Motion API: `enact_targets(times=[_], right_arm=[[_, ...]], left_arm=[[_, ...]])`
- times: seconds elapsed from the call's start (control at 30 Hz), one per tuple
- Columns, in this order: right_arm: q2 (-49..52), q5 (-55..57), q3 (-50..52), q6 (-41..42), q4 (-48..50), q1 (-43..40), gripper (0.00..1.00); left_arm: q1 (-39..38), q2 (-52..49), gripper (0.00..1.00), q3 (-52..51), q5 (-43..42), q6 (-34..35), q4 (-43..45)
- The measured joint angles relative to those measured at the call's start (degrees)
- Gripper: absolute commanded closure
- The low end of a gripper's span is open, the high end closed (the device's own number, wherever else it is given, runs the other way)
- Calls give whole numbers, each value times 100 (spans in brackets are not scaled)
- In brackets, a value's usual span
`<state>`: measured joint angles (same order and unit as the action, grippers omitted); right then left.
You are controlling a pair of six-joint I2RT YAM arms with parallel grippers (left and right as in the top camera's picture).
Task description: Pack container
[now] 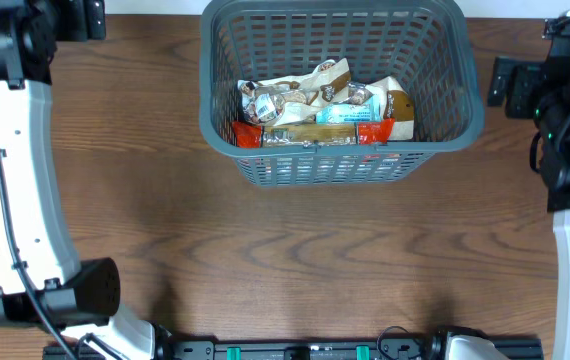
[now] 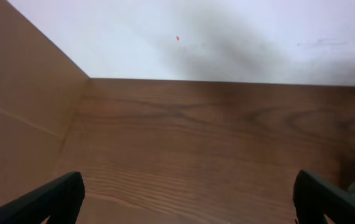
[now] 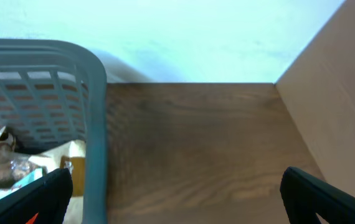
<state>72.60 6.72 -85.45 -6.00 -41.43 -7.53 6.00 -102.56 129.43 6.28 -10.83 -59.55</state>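
The overhead view looks straight down from high above the table (image 1: 285, 260), taking in the basket (image 1: 325, 165) at the far edge and an arm (image 1: 15, 200) at each side. Each wrist view sits high over the wood, facing the white wall (image 2: 227, 37) behind. The right wrist view shares the basket's right side with the overhead view.

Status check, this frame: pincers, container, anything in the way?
Left pincer open, empty. Right pincer open, empty, beside container. Snack packets inside it. Nothing seen in the way.
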Motion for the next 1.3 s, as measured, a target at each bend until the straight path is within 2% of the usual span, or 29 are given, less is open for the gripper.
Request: enact_targets(times=[0.13,0.3,0.5,0.73,1.0,1.17,1.3], right_arm=[[-129,136,15,142,-361,2,1],[-190,264,310,317,-540,7,1],[-726,330,1504,739,-269,7,1],[-2103,411,2924,1292,409,201,1],[-3438,407,4760,1578,46,898,1],[-4317,435,4953,1784,-181,1091,1],[-4448,455,4964,1932,-581,1091,1]], left_arm=[[0,411,1,-616,-46,203,101],[0,1182,2,-2166,-299,330,844],[0,2566,1,-4743,-817,337,1755],[0,4074,1,-6540,-1150,332,2103],[0,5615,1,-7567,-1233,358,2229],[-4,6341,1,-7777,-1235,367,2179],[-120,6422,1,-7809,-1233,446,1897]])
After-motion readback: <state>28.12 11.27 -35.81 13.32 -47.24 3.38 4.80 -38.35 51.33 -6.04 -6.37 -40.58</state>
